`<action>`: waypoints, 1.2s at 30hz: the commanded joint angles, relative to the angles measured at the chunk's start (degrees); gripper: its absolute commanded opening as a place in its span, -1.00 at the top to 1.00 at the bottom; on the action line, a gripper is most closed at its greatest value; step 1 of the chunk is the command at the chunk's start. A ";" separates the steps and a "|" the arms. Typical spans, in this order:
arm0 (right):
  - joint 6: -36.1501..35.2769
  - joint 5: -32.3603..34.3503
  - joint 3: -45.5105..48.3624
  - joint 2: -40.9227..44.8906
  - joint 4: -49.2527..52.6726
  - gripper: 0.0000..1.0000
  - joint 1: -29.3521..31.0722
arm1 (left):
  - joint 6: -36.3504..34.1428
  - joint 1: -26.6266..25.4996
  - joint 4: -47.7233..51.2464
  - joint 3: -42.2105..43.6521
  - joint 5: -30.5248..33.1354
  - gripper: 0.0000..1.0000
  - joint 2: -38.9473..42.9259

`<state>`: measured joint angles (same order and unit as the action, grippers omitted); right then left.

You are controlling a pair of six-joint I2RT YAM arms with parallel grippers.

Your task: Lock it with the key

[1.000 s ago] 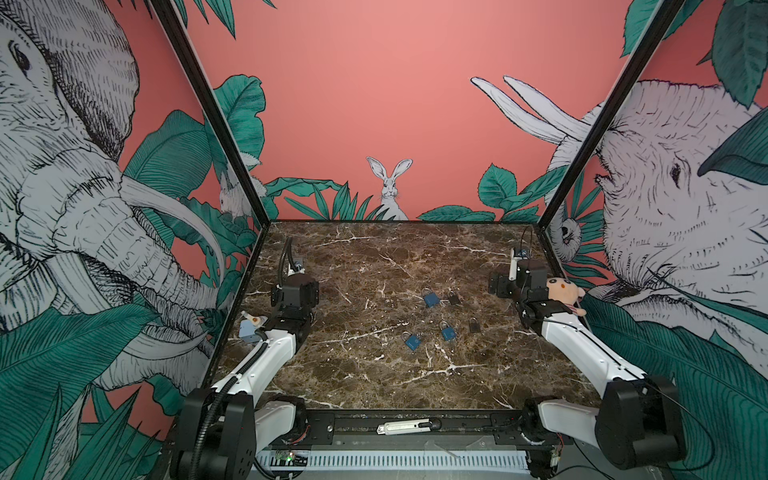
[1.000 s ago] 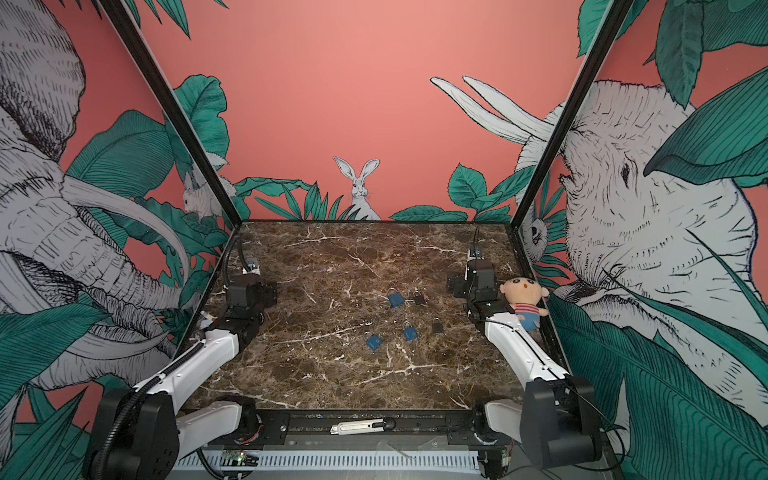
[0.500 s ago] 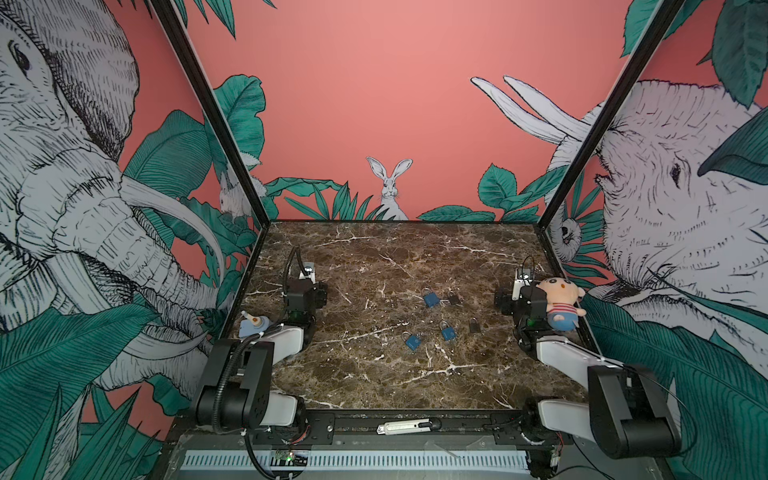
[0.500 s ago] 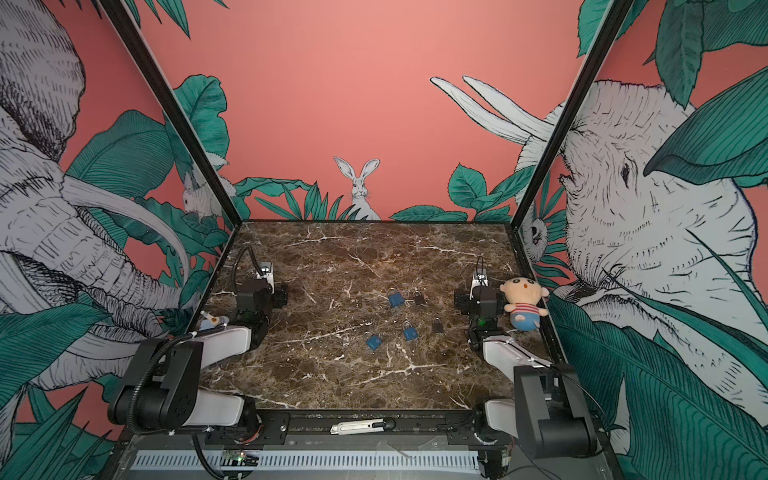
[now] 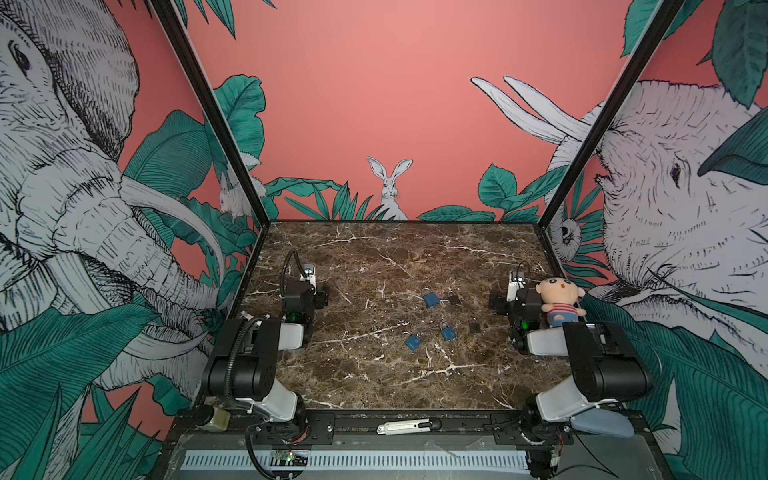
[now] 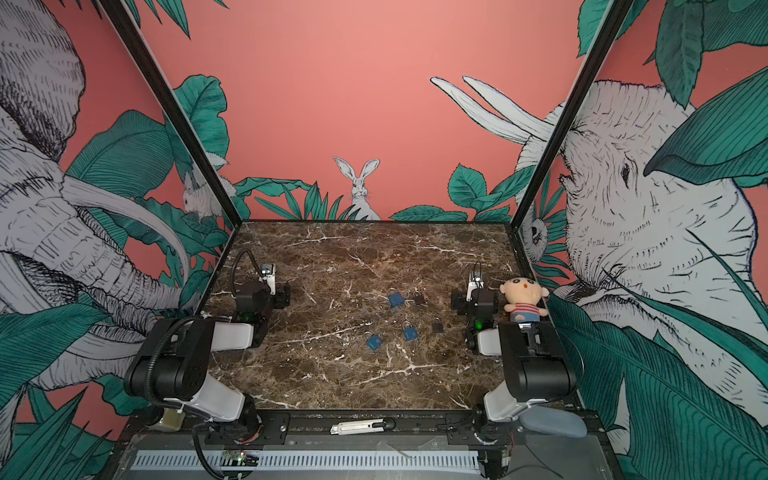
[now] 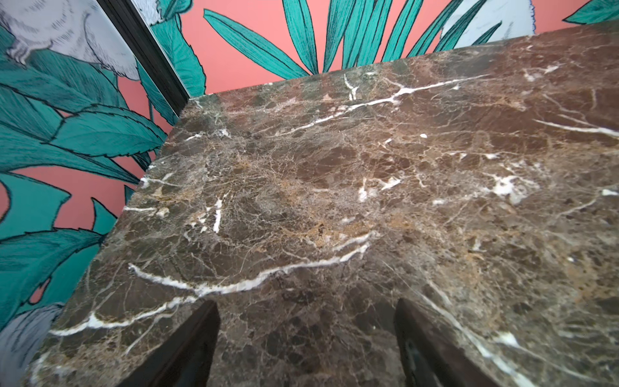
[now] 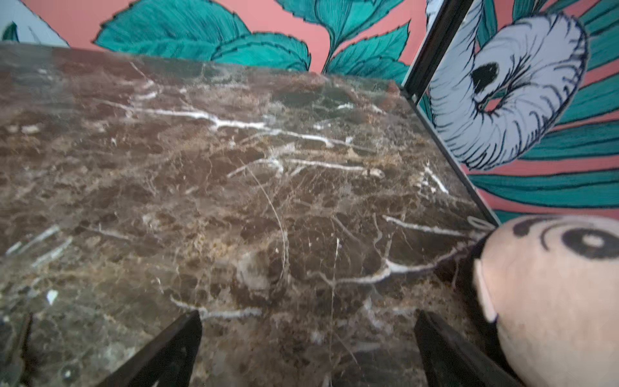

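Observation:
Three small blue padlocks (image 5: 431,299) (image 5: 447,333) (image 5: 413,341) and two black ones (image 5: 454,297) (image 5: 474,325) lie loose mid-table in both top views. I cannot make out the key in any view. My left gripper (image 5: 321,293) rests low at the table's left side, far from the padlocks. In the left wrist view its fingers (image 7: 207,311) stand wide apart over bare marble; left gripper (image 7: 306,321) open. My right gripper (image 5: 496,300) sits at the right side; the right wrist view shows the right gripper (image 8: 308,316) open and empty.
A plush doll (image 5: 559,299) sits at the table's right edge, close beside the right gripper's finger (image 8: 435,335). A grey utility knife (image 5: 405,427) lies on the front rail. Printed walls close in the marble table (image 5: 374,386) on three sides.
Both arms have lowered their grippers toward the table, elbows rising over the front corners. The grippers stayed wide apart and the padlocks have not moved.

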<state>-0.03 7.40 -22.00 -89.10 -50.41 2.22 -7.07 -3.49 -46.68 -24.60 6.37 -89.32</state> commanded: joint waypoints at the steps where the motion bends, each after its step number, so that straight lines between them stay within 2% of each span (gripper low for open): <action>1: -0.06 -1.87 -0.67 0.46 -0.45 -0.99 -0.29 | 0.51 0.52 -3.03 0.83 -2.75 -0.71 0.30; 6: -0.05 -1.94 -0.55 0.26 -1.20 -0.99 -0.28 | 0.43 0.55 -2.88 0.79 -2.76 -0.78 0.37; 7: -0.05 -1.89 -0.52 0.30 -1.26 -0.99 -0.28 | 0.40 0.49 -2.76 0.85 -2.76 -0.96 0.37; 8: -0.06 -1.93 -0.51 0.31 -1.27 -0.98 -0.36 | 0.46 0.54 -2.80 0.79 -2.76 -0.99 0.42; 36: -0.10 -1.92 -0.45 0.30 -1.40 -0.99 -0.30 | 0.39 0.50 -2.72 0.79 -2.73 -0.99 0.50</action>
